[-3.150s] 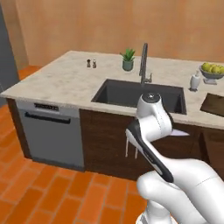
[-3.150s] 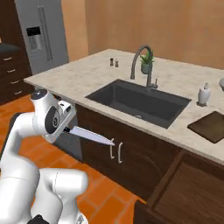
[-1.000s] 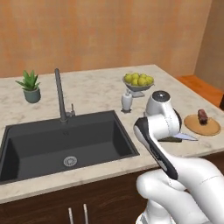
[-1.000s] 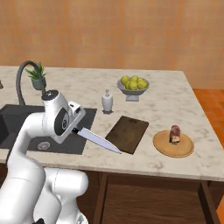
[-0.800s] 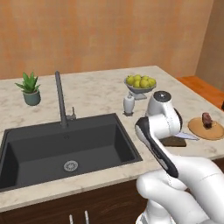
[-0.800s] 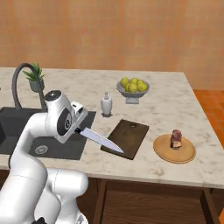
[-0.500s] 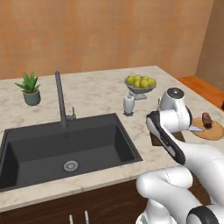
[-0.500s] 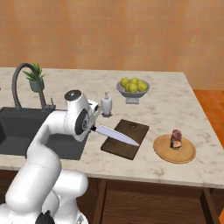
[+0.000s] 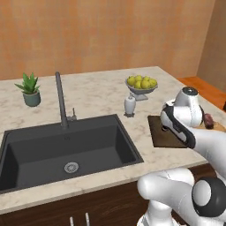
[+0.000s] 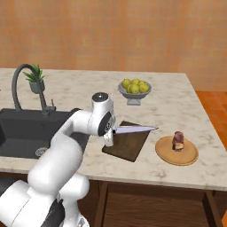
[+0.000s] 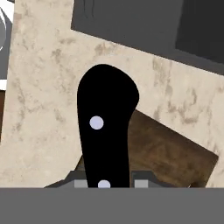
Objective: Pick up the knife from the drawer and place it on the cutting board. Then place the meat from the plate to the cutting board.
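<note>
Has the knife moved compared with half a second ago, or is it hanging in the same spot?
Yes. In the right base view the knife has swung farther over the cutting board, its blade now pointing toward the plate, clamped in the gripper.

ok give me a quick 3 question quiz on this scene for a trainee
1. True or false: the knife lies flat on the cutting board.
2. What rests on the plate? A lemon, B meat, C soap bottle.
3. Fill in: the hand is shut on the ____.

Key: 1 false, it is held in the air over the board. 2 B, the meat. 3 knife.
</note>
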Controlling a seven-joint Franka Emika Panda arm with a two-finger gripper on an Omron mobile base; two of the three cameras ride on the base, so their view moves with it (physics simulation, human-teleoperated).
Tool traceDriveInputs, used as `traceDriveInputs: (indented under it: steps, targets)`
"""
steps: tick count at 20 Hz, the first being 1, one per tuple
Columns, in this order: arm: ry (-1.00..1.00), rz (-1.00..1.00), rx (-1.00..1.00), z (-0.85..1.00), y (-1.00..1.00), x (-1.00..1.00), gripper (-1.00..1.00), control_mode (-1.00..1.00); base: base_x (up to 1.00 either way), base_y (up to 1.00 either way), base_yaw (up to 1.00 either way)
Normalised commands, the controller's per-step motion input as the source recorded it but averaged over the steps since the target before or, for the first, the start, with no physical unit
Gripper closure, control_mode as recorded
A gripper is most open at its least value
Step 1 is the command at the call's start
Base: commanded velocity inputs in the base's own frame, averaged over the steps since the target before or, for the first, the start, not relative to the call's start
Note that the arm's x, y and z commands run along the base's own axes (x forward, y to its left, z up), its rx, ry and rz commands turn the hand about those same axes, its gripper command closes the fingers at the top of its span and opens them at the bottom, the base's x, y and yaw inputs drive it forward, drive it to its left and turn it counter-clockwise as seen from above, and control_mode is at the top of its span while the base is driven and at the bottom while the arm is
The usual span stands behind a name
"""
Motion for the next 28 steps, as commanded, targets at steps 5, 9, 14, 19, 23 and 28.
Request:
traceDriveInputs:
  steps: [5,9,14,19,23,28]
  targets:
    - [0.33,0.50,-0.57,-0.19,0.07,0.06,1.00,-1.00,0.00,0.00,0.00]
    - [0.12,0.39,0.05,-0.52,-0.48,0.17,1.00,-1.00,0.00,0.00,0.00]
    - [0.01,0.35,0.43,-0.27,-0.55,0.23,1.00,-1.00,0.00,0.00,0.00]
    - [0.00,0.16,0.15,-0.01,0.01,0.29,1.00,-1.00,0.00,0.00,0.00]
    - [0.00,0.03,-0.12,-0.35,0.33,0.27,1.00,-1.00,0.00,0.00,0.00]
    - [0.01,0.04,-0.20,-0.55,0.66,0.08,1.00,-1.00,0.00,0.00,0.00]
